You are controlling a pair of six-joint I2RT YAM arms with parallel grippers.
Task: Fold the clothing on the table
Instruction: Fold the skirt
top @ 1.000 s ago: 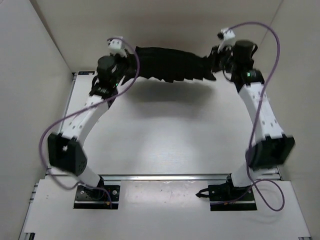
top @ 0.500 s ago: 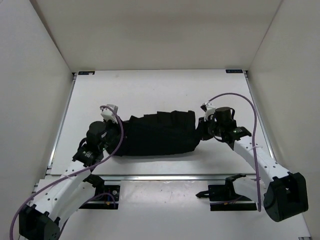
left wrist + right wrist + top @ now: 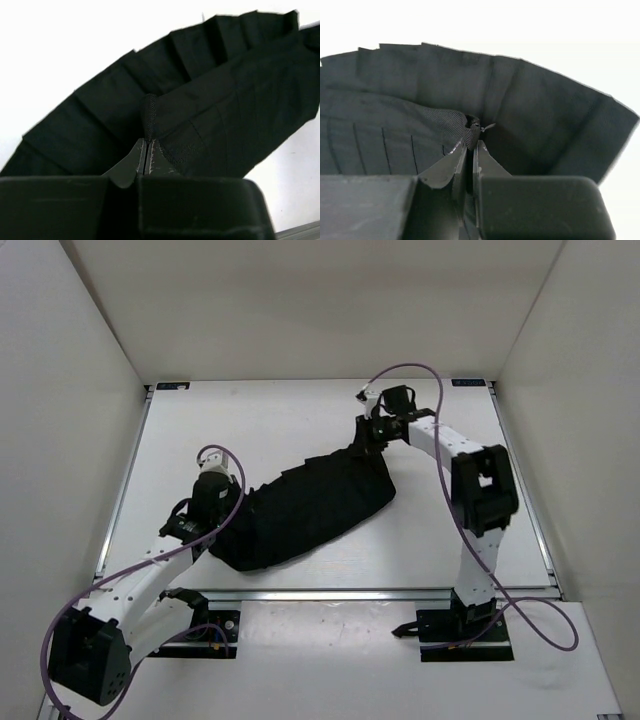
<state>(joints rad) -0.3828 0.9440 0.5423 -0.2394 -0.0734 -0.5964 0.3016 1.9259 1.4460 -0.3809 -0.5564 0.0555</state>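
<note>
The clothing, a black pleated skirt (image 3: 315, 502), lies slantwise on the white table (image 3: 280, 420), running from near left to far right. My left gripper (image 3: 238, 508) is shut on the skirt's left end; in the left wrist view its jaws (image 3: 146, 150) pinch a fold of the dark fabric (image 3: 225, 100). My right gripper (image 3: 362, 443) is shut on the far right corner, and the right wrist view shows a bunched edge clamped between its jaws (image 3: 471, 145), with the pleats (image 3: 420, 100) fanning out beyond.
A metal rail (image 3: 330, 592) runs along the table's near edge, with both arm bases (image 3: 195, 625) (image 3: 465, 625) just in front of it. White walls close in the left, right and back sides. Purple cables (image 3: 420, 370) loop over each arm.
The skirt, held up at the back a second ago, has come down onto the table. The right gripper has then swung its end away toward the far side, while the left stays near.
</note>
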